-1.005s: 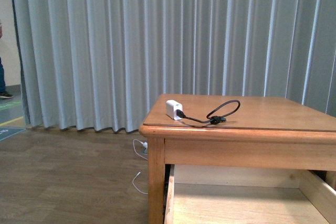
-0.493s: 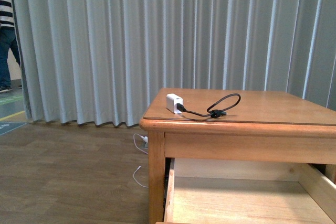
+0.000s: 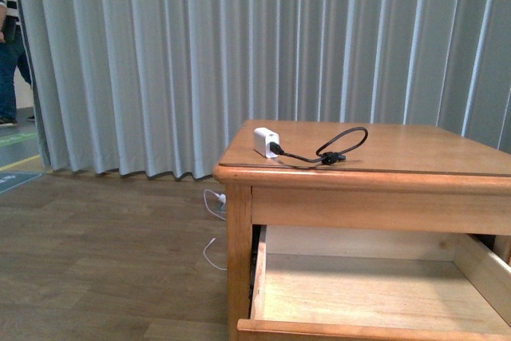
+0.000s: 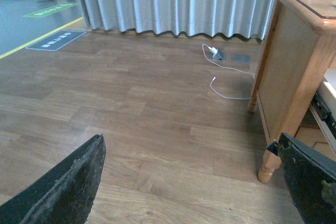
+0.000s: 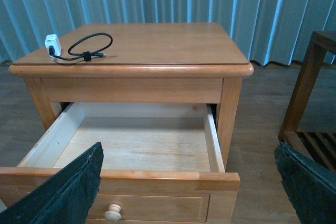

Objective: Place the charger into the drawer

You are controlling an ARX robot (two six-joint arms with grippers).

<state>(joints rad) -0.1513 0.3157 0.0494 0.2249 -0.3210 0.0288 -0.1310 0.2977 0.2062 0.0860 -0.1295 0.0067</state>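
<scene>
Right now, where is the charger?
In the front view the charger lies on the cabinet's top, near its front left corner, above the open drawer, not in it.

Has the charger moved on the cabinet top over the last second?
No. The charger keeps its spot by the front-left corner of the cabinet; only the camera shifted.

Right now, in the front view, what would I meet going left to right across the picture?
person → thin white cord → charger
</scene>
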